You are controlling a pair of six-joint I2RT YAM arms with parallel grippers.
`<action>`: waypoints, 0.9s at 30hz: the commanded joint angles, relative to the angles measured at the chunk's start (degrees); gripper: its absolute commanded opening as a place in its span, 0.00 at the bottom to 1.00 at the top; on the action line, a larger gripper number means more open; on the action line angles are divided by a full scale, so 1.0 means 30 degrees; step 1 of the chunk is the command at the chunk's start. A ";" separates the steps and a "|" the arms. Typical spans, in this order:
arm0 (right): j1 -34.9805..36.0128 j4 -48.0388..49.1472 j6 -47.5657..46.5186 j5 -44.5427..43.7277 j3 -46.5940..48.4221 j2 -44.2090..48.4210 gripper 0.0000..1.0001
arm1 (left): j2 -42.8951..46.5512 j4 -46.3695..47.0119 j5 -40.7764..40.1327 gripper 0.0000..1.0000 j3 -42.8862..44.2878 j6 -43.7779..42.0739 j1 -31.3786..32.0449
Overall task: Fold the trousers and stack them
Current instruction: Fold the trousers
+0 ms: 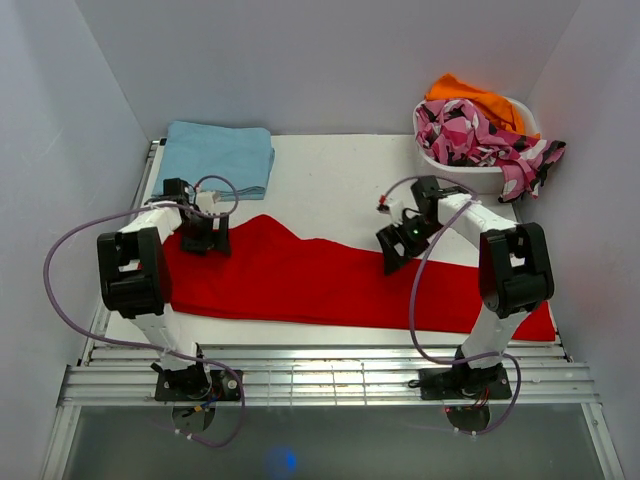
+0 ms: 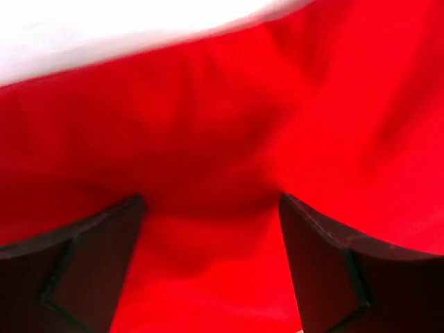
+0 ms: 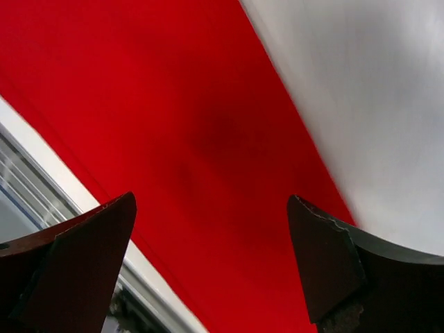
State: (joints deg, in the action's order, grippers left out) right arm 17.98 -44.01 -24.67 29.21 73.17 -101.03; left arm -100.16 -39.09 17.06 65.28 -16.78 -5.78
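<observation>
The red trousers [image 1: 300, 285] lie flat across the white table [image 1: 340, 180], stretching from the left side to the right front corner. My left gripper [image 1: 205, 240] hangs open just over their left end, near the far edge of the cloth. In the left wrist view red fabric [image 2: 243, 125] fills the gap between the spread fingers of the left gripper [image 2: 211, 201], and nothing is pinched. My right gripper [image 1: 392, 255] is open over the far edge of the cloth, right of centre. The right wrist view shows the right gripper [image 3: 209, 200] wide apart above smooth red cloth [image 3: 173, 104].
A folded light blue garment [image 1: 220, 155] lies at the back left. A white basket [image 1: 470, 175] at the back right holds a pink-black-white patterned garment [image 1: 480, 135] and something orange [image 1: 475, 98]. A metal rail [image 1: 330, 375] runs along the near edge. Walls close in on both sides.
</observation>
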 commanded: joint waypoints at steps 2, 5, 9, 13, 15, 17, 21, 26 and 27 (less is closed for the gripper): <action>-0.2909 -0.2384 -0.1798 -0.2996 -0.2647 -0.0275 0.92 | -0.1736 0.0755 -0.1847 0.95 0.0126 0.4828 -0.2726; -0.3413 -0.1271 -0.1856 -0.4343 -0.3148 -0.1446 0.89 | -0.3112 0.0580 -0.2170 0.98 0.0505 0.5298 -0.4894; -0.3385 0.0167 -0.1331 -0.5139 -0.1631 -0.3699 0.83 | -0.3644 0.0551 -0.2230 0.98 0.0595 0.5387 -0.6626; -0.2947 0.0227 -0.0307 -0.4261 0.1855 -0.5957 0.81 | -0.2710 0.0608 -0.1004 0.98 0.0215 0.5124 -0.6862; -0.2537 0.0022 -0.0187 -0.3590 0.3293 -0.5961 0.81 | -0.1863 0.0899 -0.0649 0.98 0.0010 0.4773 -0.6862; -0.2506 0.0051 0.0250 -0.3177 0.3967 -0.5115 0.82 | -0.1537 0.1047 -0.0501 0.98 0.0009 0.4335 -0.6862; -0.3440 -0.0417 0.0838 -0.3786 0.3709 -0.2743 0.86 | -0.1477 0.0902 -0.0618 0.98 0.0243 0.4039 -0.6862; -0.8474 -0.0916 0.0841 -0.5135 0.1193 0.1299 0.80 | -0.0864 0.1018 0.0080 0.98 -0.0517 0.3980 -0.6862; -0.9411 -0.0655 -0.0002 -0.5602 0.0288 0.1798 0.80 | -0.0717 0.1135 0.0288 0.98 -0.0721 0.3864 -0.6862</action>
State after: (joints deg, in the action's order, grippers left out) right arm -0.91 -45.93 -22.65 17.82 78.22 -102.69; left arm -103.22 -35.83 22.92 66.37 -2.55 -25.06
